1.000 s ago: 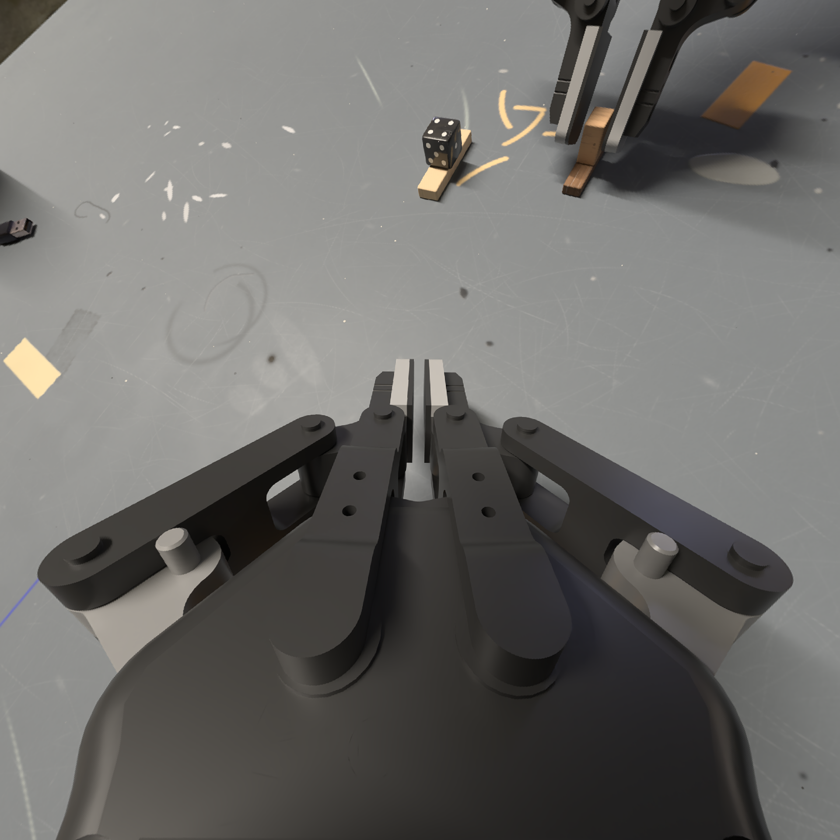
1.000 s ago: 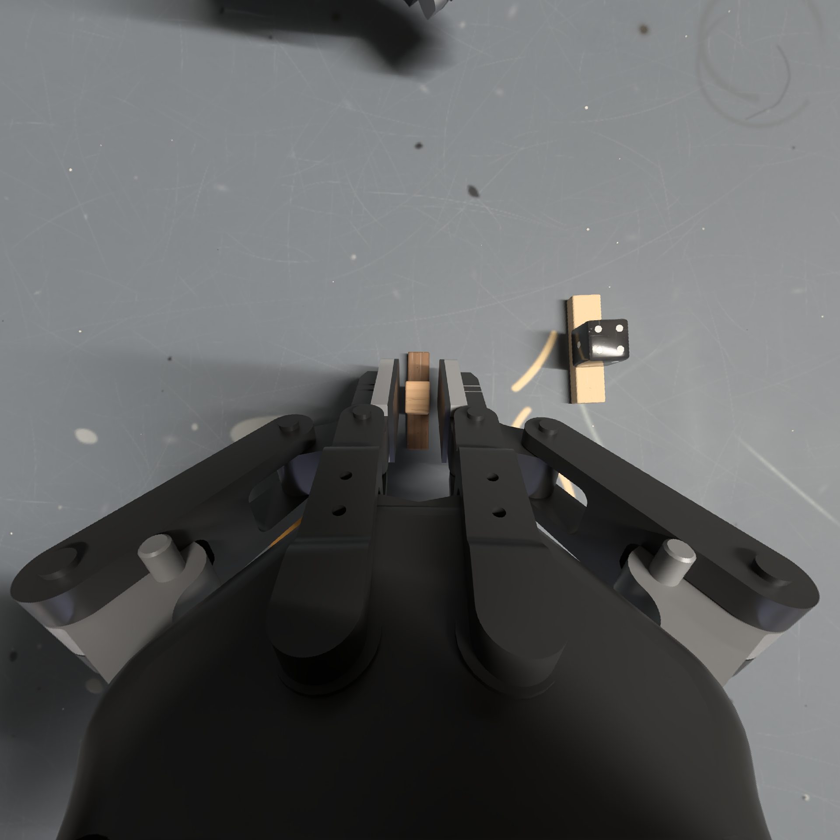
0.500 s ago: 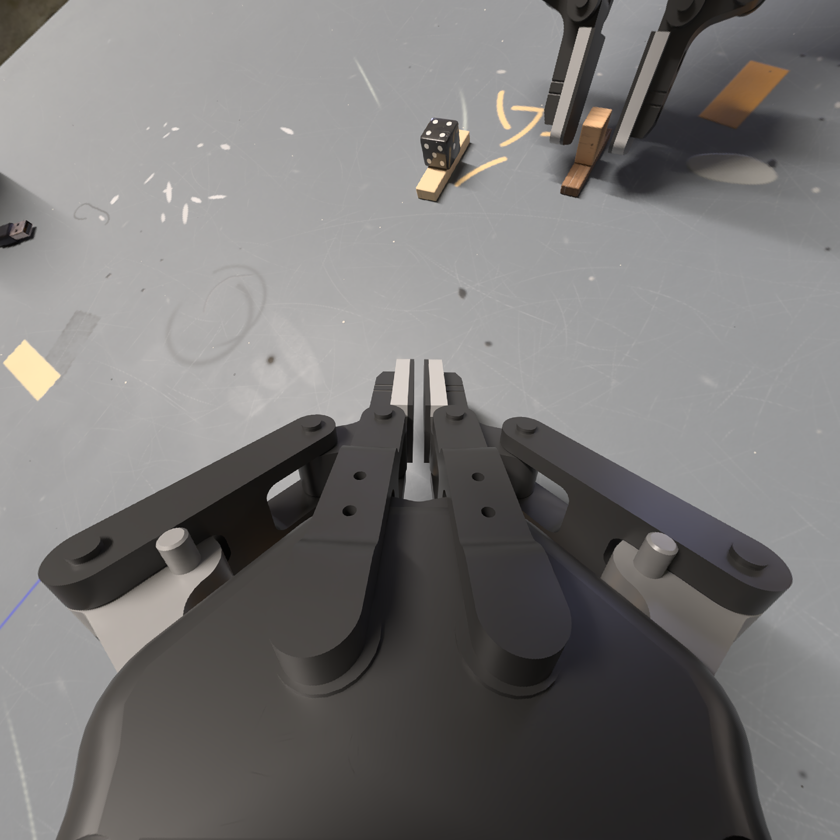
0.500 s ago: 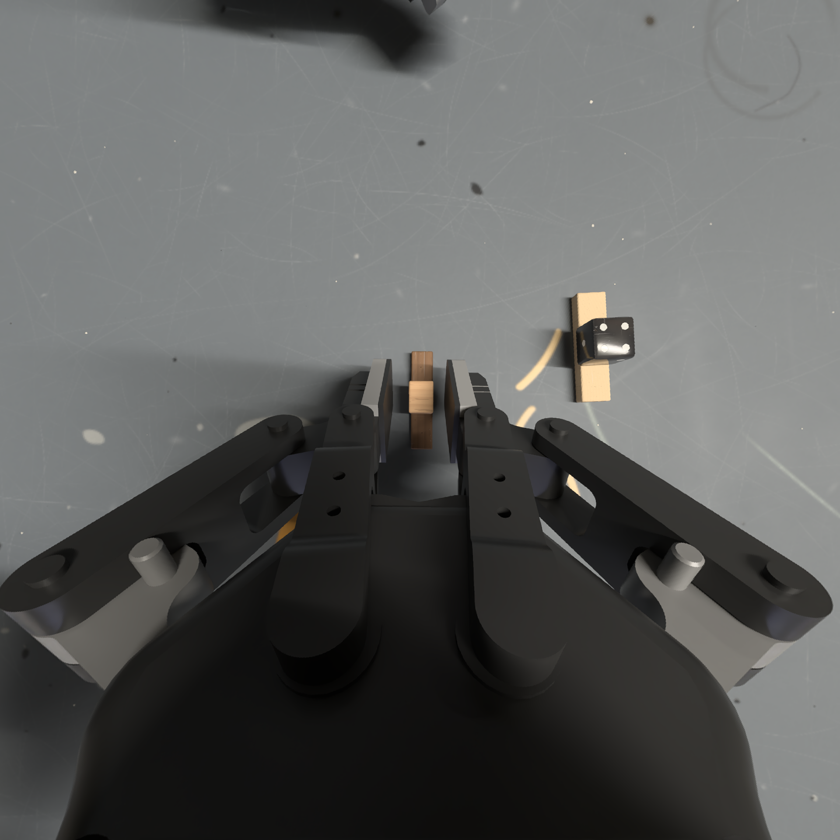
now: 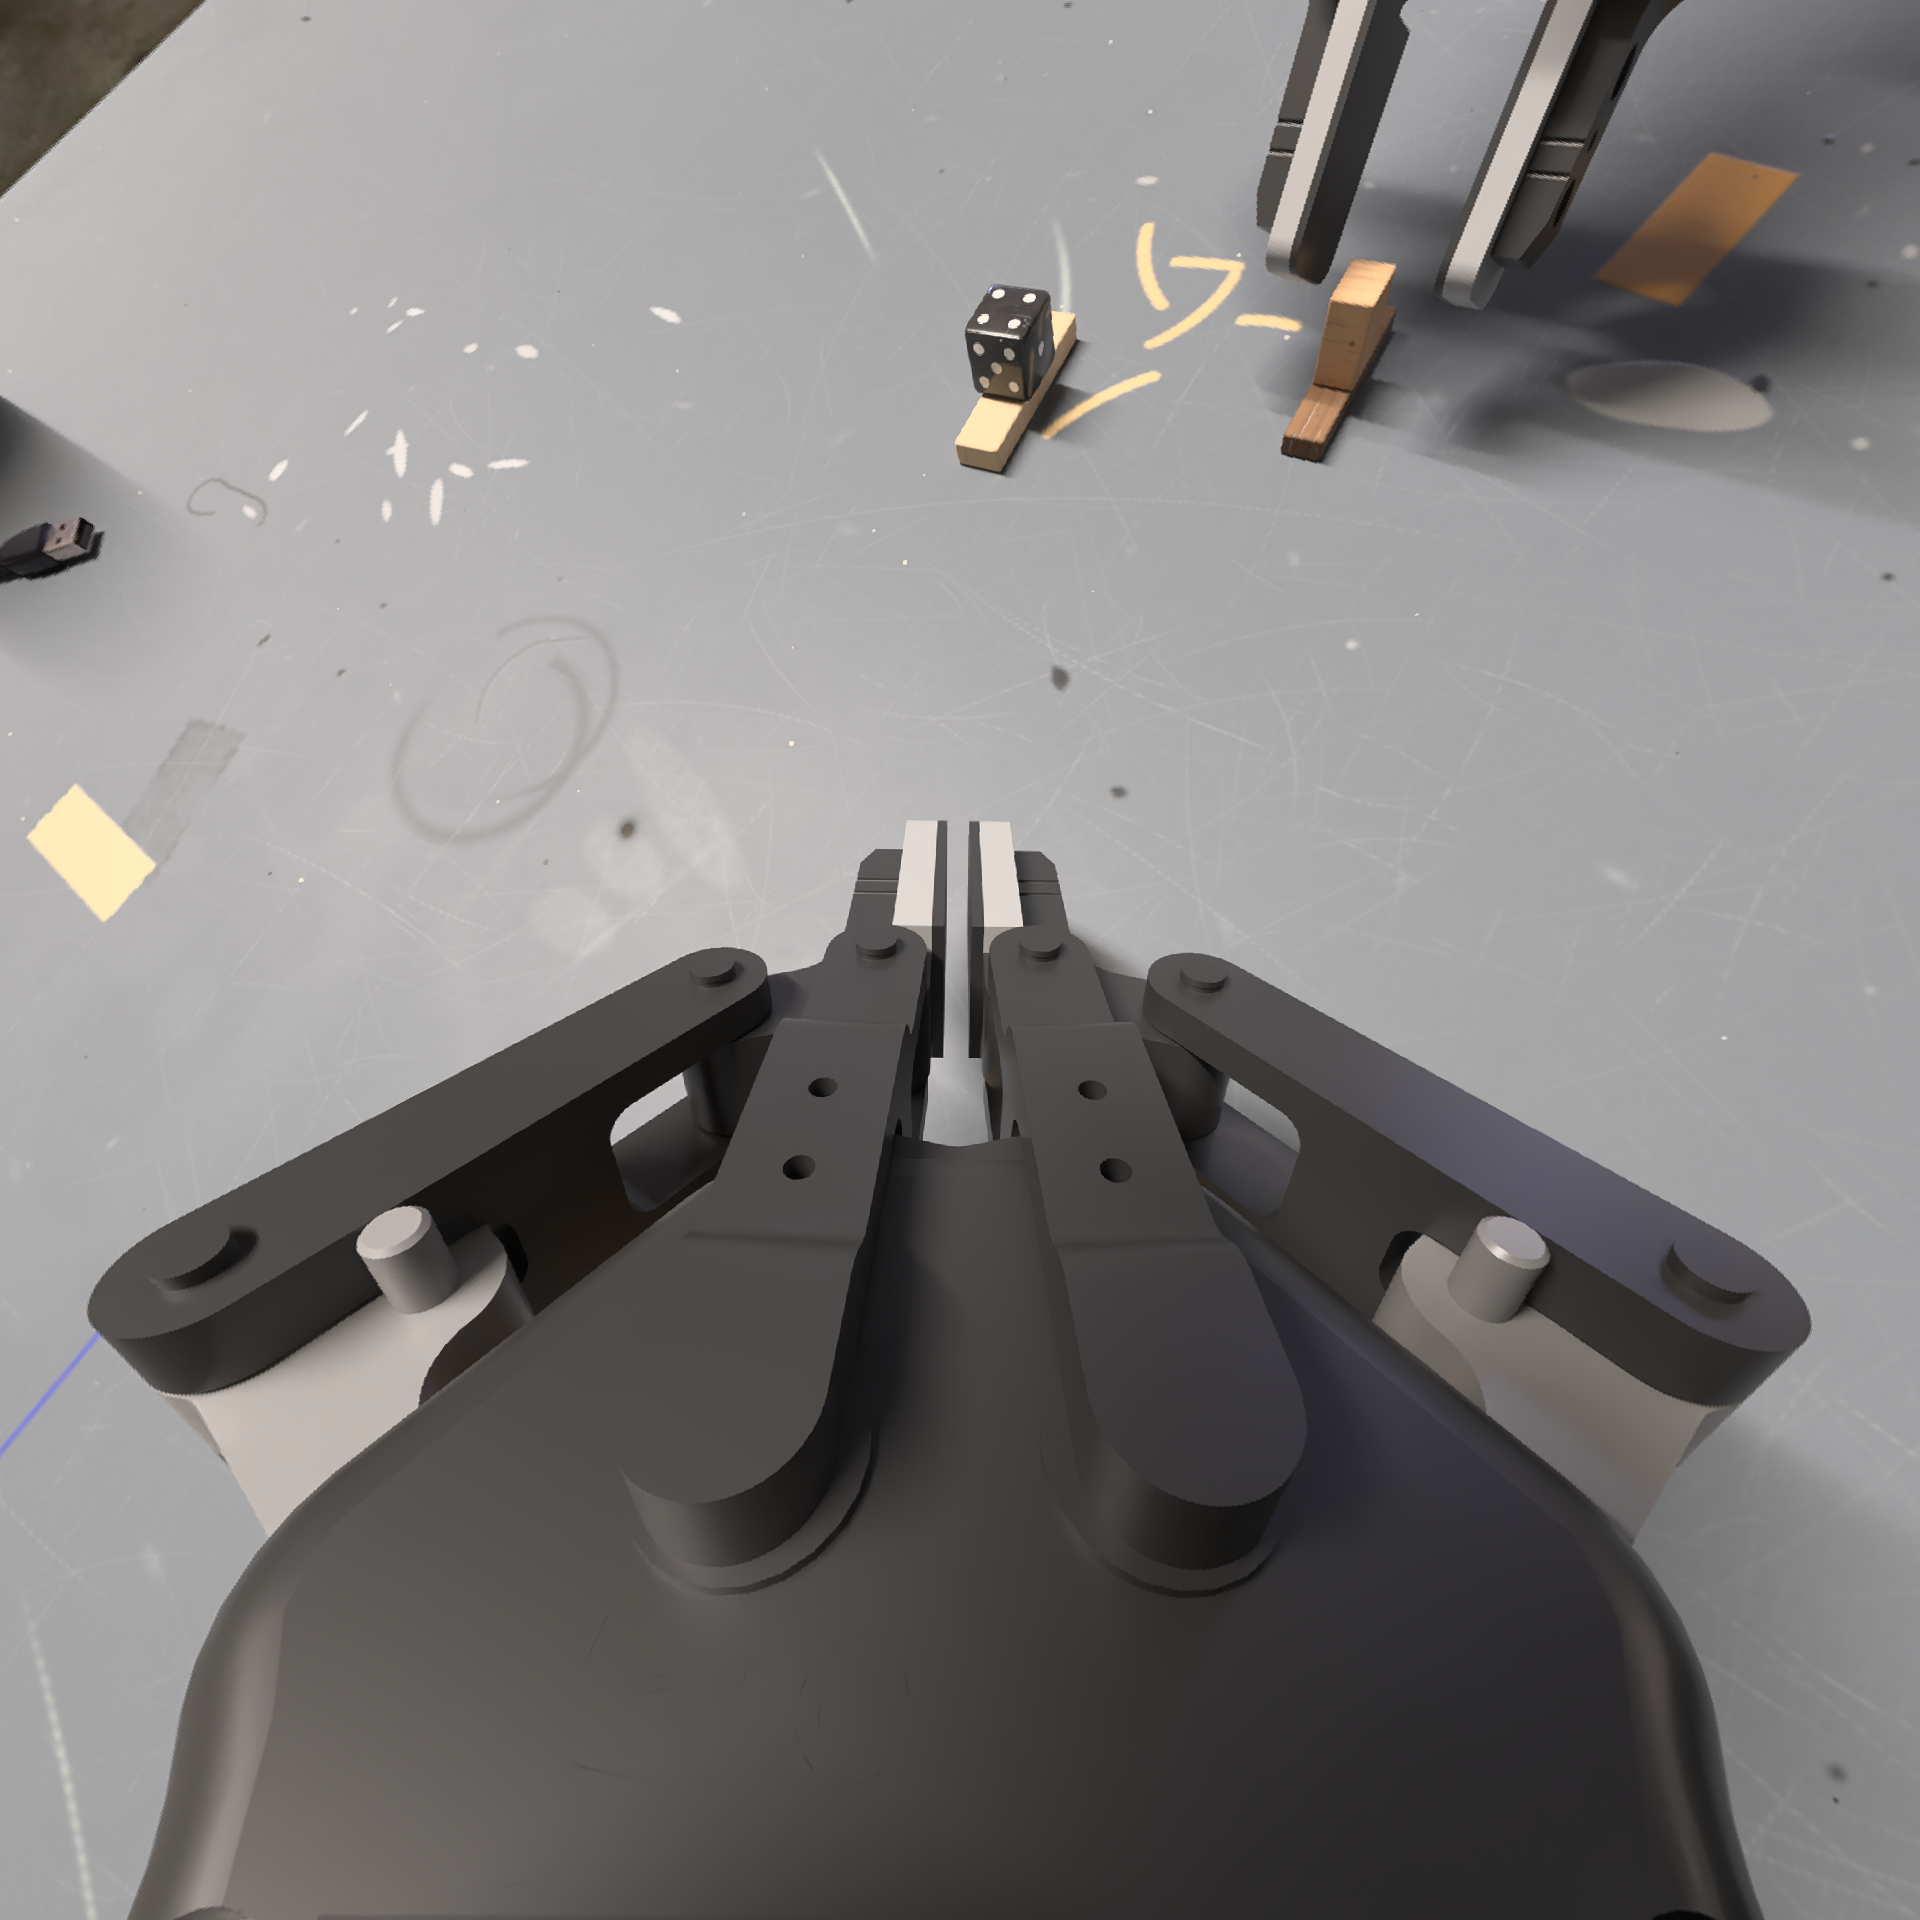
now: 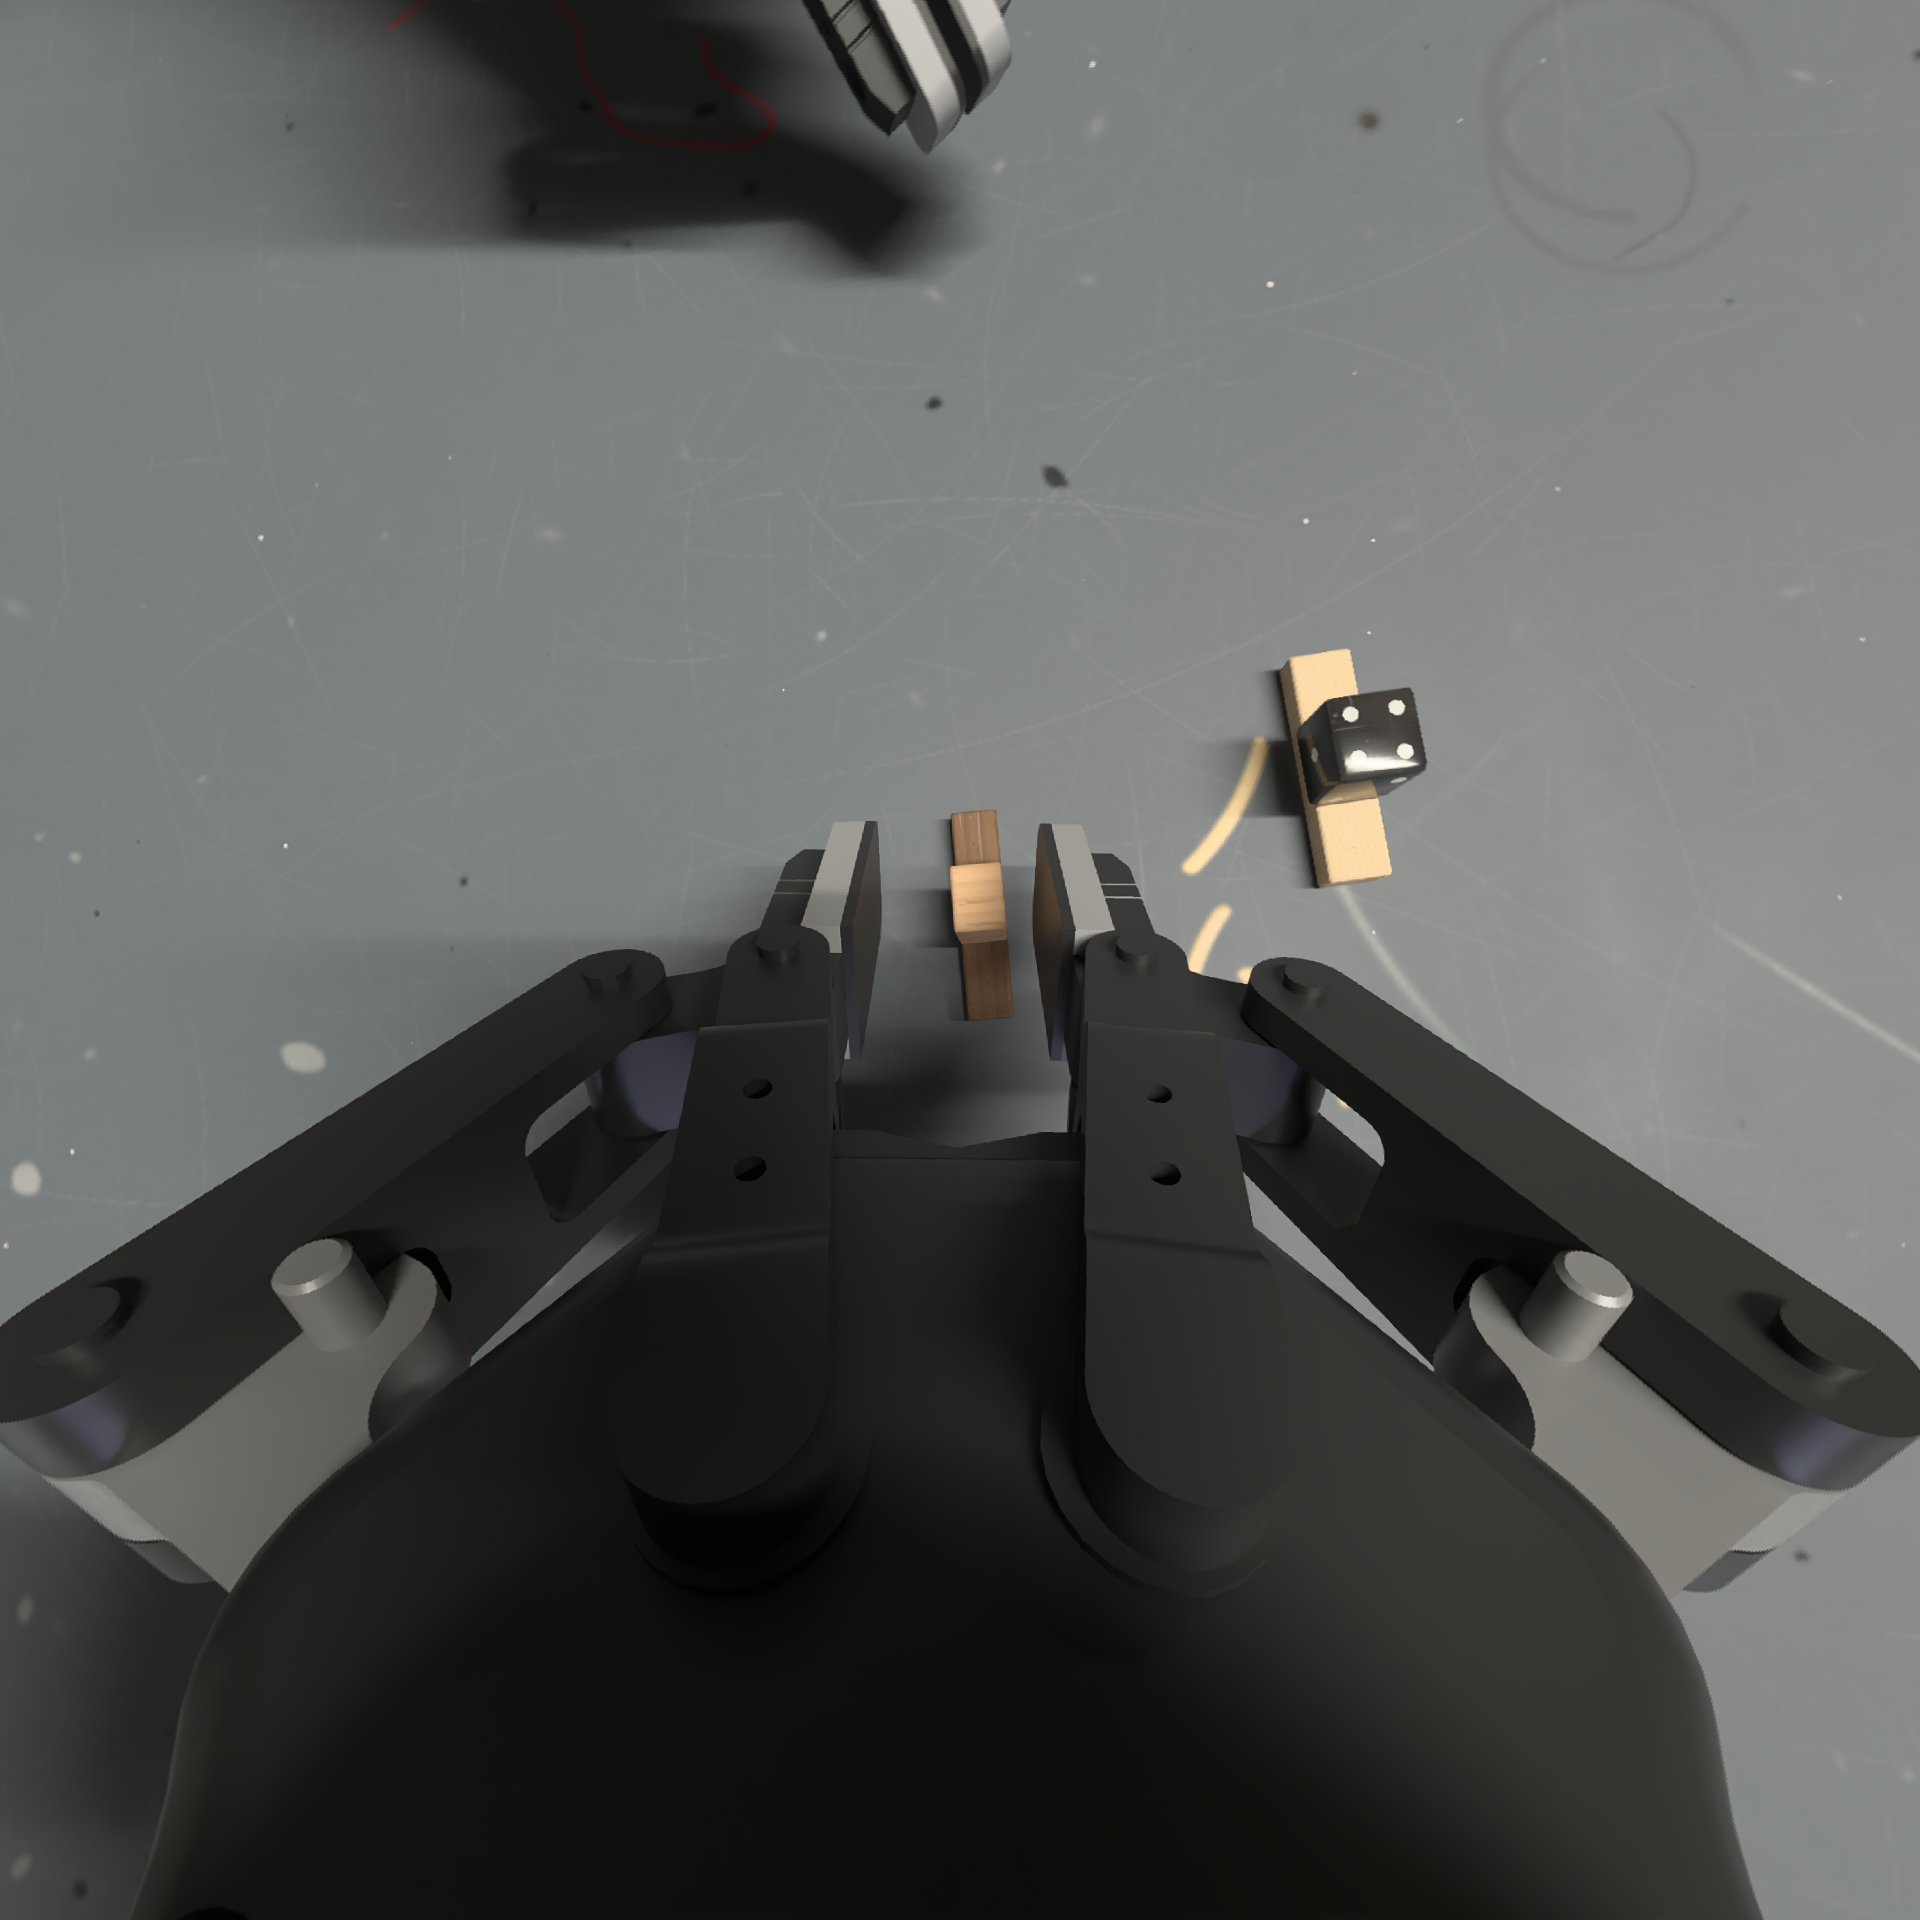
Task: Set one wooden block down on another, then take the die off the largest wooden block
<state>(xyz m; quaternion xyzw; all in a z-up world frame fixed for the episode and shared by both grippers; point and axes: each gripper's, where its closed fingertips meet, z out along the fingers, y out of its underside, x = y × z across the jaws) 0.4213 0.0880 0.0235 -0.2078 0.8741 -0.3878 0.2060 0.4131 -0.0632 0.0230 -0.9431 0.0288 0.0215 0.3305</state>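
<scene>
Right gripper (image 6: 956, 914): spread, jaws standing clear on either side of the small light block (image 6: 977, 902), touching neither it nor the dark block (image 6: 985, 982).
Stack: the small light block stands upright on the dark block, which lies flat on the tabletop (image 6: 520, 623); in the left wrist view the stack (image 5: 1351, 332) sits below and between the right gripper's fingertips (image 5: 1299, 249).
Die (image 6: 1363, 743): black with white pips, resting on the long pale block (image 6: 1340, 831), overhanging its side; well left of the stack.
Left gripper (image 5: 958, 873): pressed together, holding nothing, hovering over bare tabletop well short of both blocks.
Open room: wide bare tabletop between the left gripper and the blocks; a clear lane between the stack and the pale block (image 5: 1013, 405).
Edges: tabletop edge at the upper left corner (image 5: 62, 135); a cable plug (image 5: 57, 540) near the left margin.
Change: half a second ago the right gripper's jaws stood closer around the light block and lower; they have since widened and risen, and the stack has stayed put.
</scene>
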